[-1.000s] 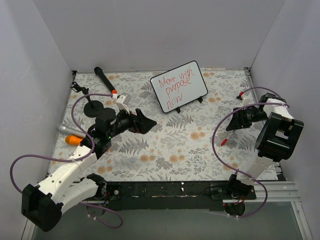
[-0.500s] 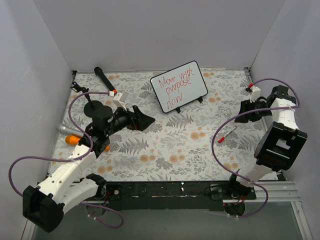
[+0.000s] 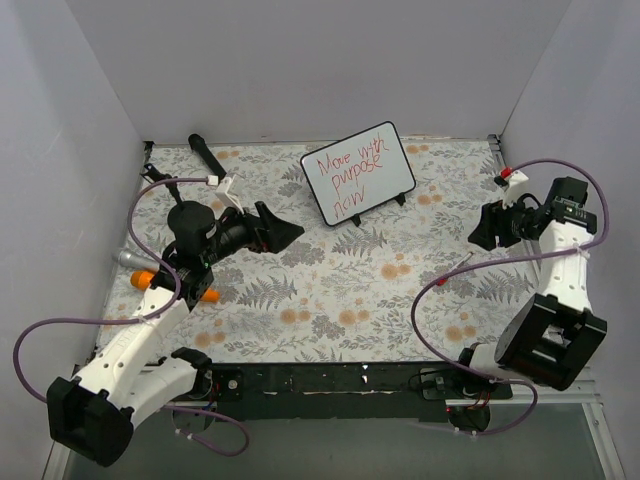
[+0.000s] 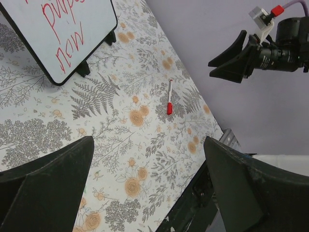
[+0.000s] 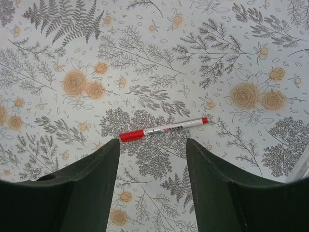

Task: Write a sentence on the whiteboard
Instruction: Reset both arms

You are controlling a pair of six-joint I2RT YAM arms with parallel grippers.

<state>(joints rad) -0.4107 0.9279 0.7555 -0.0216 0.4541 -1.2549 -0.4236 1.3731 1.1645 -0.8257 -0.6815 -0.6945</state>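
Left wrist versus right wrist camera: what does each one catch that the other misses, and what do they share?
Left wrist only: the black-framed white whiteboard with part of its red handwritten sentence, and the right arm's black claw held in the air. Right wrist only: the black print on the barrel of the red-capped white marker, seen close up. Both: that marker lying loose on the floral tablecloth.

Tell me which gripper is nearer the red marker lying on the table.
Right. The right gripper hovers open close over the marker; the left gripper sits far across the table.
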